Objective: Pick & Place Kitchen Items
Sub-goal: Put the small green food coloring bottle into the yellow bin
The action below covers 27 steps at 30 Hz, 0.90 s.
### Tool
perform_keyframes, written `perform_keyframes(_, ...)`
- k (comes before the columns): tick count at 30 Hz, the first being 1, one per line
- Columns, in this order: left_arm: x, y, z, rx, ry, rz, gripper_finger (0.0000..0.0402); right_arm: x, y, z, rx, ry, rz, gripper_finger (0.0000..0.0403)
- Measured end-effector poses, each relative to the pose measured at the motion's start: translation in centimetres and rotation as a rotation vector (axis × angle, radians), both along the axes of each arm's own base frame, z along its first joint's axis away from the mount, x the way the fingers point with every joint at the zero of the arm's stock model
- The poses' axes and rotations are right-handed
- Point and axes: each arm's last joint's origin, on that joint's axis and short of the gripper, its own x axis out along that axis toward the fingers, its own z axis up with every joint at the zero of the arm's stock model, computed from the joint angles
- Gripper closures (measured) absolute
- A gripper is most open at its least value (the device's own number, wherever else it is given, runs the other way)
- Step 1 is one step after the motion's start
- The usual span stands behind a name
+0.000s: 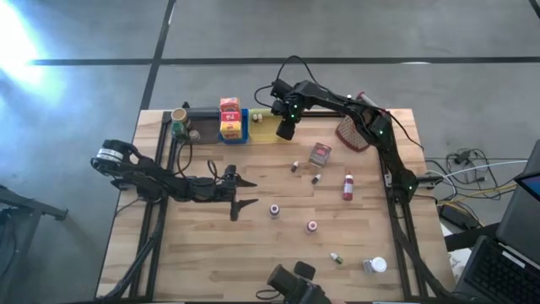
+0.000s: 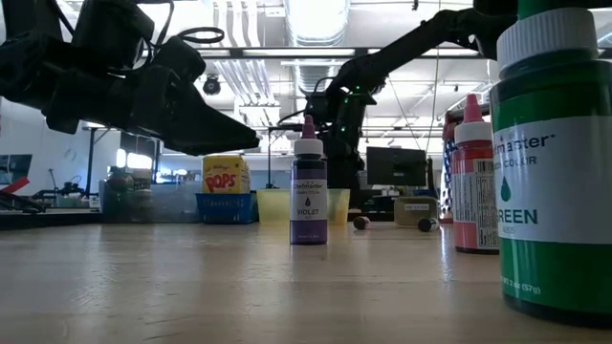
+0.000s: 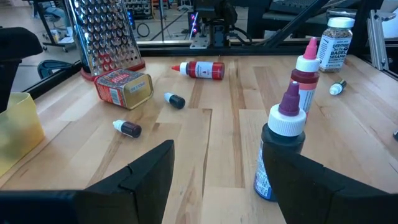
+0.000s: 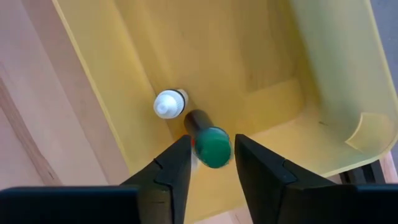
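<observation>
Wooden bench (image 1: 253, 253), seen from above: my right gripper (image 1: 285, 128) hangs over the yellow tray (image 1: 268, 135); my left gripper (image 1: 240, 192) idles mid-bench, fingers spread. Right wrist view alone shows the item: a green-capped bottle (image 4: 208, 140), dark-bodied, inside the tray beside a white-capped one (image 4: 169, 104); it sits between my fingers (image 4: 171, 171), parted and barely clear.

Readable labels, low view
Big green bottle with white cap (image 2: 557, 162): "GREEN". Small dark purple bottle with pointed cap (image 2: 309, 191): "VIOLET". Yellow box in the blue tray (image 2: 226, 176): "POPS". Other print too small.
</observation>
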Motion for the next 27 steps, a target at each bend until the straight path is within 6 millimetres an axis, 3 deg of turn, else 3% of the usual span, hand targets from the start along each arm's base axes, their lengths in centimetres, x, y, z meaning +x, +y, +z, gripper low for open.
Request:
perform_keyframes(16,0.0,0.0,-0.01,0.0,0.0,0.0,0.0151,0.05,-0.03,0.02,-0.002,-0.005,0.0,0.0314)
perform_keyframes(27,0.0,0.0,-0.01,0.0,0.0,0.0,0.0151,0.01,0.02,0.76,0.006,-0.003,-0.002,0.0243)
